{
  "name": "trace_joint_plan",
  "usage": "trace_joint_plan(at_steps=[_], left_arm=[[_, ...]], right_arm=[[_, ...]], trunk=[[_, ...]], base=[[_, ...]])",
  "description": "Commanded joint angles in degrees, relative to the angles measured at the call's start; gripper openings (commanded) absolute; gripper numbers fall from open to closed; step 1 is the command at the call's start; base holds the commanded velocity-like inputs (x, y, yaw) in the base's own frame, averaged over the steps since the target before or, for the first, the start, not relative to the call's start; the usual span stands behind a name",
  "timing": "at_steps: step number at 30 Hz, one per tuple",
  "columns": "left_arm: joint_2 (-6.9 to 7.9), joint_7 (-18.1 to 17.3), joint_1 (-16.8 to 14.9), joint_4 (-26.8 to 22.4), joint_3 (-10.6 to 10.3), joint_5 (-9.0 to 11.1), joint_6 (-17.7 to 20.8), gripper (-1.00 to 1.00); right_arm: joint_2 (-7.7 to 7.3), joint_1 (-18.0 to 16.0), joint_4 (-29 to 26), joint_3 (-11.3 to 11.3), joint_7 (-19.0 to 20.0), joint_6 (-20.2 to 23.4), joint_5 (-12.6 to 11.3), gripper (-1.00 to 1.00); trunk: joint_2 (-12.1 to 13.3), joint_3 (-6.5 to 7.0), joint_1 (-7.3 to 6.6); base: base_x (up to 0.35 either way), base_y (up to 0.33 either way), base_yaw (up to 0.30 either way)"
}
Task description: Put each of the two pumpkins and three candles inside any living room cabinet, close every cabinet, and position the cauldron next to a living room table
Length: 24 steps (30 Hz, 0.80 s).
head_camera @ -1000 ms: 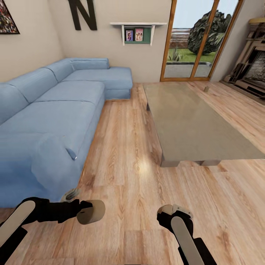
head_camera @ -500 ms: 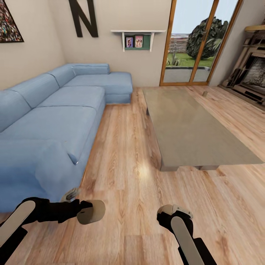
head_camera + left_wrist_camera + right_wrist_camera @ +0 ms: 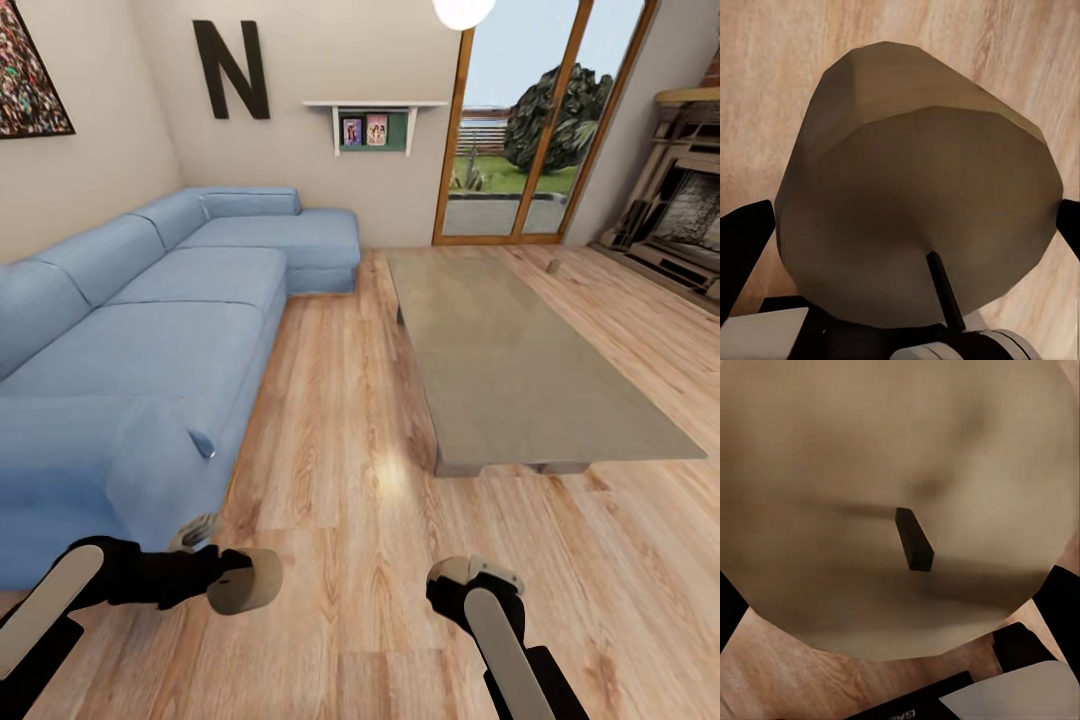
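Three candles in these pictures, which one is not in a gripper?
The small candle standing on the floor beyond the table's far right corner. The other two are clamped: one in the left gripper, the other in the right gripper.

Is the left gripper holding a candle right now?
Yes, the left gripper is closed on a beige candle, whose wick end shows between the fingers in the left wrist view.

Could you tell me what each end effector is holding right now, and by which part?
Each holds one candle by its round side: the left end effector grips a candle, the right end effector another candle, wick ends facing the wrist cameras.
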Motion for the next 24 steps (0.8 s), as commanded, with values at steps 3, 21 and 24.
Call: trace_joint_plan(at_steps=[3,21,24], left_arm=[[-2.26,5.29,-0.09,-0.07,-0.06,0.46,-0.02,-1.0],[-8.4,15.51,-0.45,0.55,-0.07,-6.57,-0.02,-1.0],[-9.49,15.46,-0.41,0.62,-0.06,-8.51,-0.02,-1.0]], right_arm=[[0.02,-0.05,-0.05,-0.03,-0.58,0.34,-0.49,-1.0],[0.04,-0.05,0.2,-0.06,-0.58,0.34,-0.55,-1.0],[0.05,-0.05,0.21,-0.06,-0.58,0.34,-0.55,-1.0]], trunk=[[1.2,0.78,-0.67],[8.41,5.71,-4.62],[9.62,6.54,-5.28]], base=[[0.0,0.0,0.0],[0.0,0.0,0.0],[0.0,0.0,0.0]])
